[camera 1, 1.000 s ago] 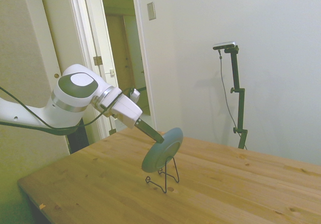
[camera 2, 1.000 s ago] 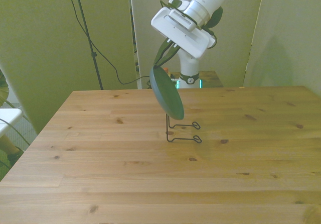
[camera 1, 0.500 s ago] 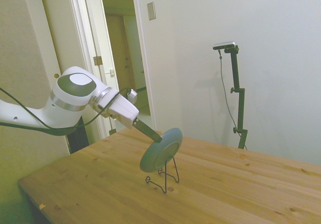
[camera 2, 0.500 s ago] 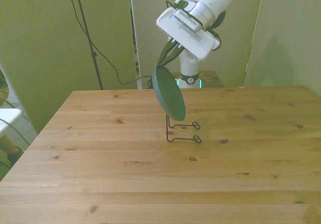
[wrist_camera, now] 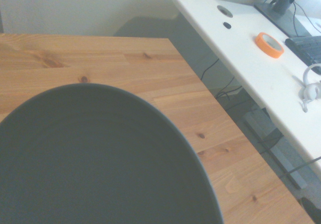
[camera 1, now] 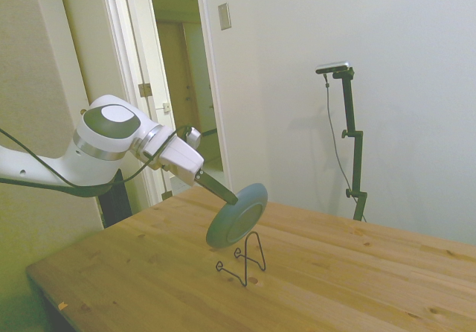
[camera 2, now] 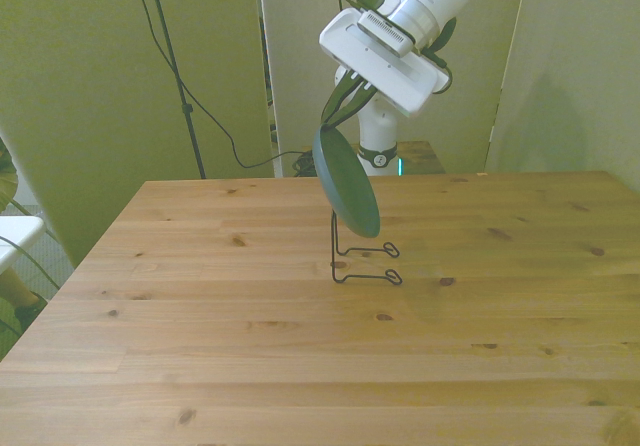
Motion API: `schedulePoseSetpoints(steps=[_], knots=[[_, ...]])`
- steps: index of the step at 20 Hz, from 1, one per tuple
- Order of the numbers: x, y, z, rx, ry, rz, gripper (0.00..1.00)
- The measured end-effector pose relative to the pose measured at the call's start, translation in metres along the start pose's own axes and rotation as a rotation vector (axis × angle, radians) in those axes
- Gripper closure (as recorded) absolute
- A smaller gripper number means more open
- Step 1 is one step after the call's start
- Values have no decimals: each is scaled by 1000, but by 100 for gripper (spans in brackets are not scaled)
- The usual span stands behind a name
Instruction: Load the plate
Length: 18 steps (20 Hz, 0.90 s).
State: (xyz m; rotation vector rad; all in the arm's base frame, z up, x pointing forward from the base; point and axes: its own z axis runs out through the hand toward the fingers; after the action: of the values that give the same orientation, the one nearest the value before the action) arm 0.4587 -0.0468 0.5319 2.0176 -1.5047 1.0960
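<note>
The dark teal plate (camera 1: 236,215) hangs tilted in the air, with my gripper (camera 1: 227,196) shut on its upper rim. In the front view the plate (camera 2: 347,183) slants down toward the front view's right from my gripper (camera 2: 333,130). Its lower edge hangs just over the thin black wire stand (camera 2: 365,263). The stand (camera 1: 242,260) rests on the wooden table (camera 1: 357,272) and holds nothing. I cannot tell whether the plate touches the stand's top. The wrist view shows the plate's face (wrist_camera: 100,158) from close by, above the table boards (wrist_camera: 170,88).
Past the table's edge the wrist view shows a white desk (wrist_camera: 241,58) carrying an orange tape roll (wrist_camera: 269,44) and cables. An open doorway (camera 1: 182,86) lies behind the arm in the side view. Bare tabletop (camera 2: 300,356) spreads around the stand.
The arm has drawn up a little, lifting the plate slightly and carrying it toward the front view's right. The wire stand has not moved.
</note>
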Motion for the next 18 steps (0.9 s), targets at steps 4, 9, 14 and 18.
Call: schedulePoseSetpoints(steps=[4,9,14,18], knots=[[-5,-2,0,-22,43,5,100],[-18,-12,12,-33,86,-14,100],[-36,-28,21,-46,102,-40,100],[-43,-33,21,-49,102,-48,100]])
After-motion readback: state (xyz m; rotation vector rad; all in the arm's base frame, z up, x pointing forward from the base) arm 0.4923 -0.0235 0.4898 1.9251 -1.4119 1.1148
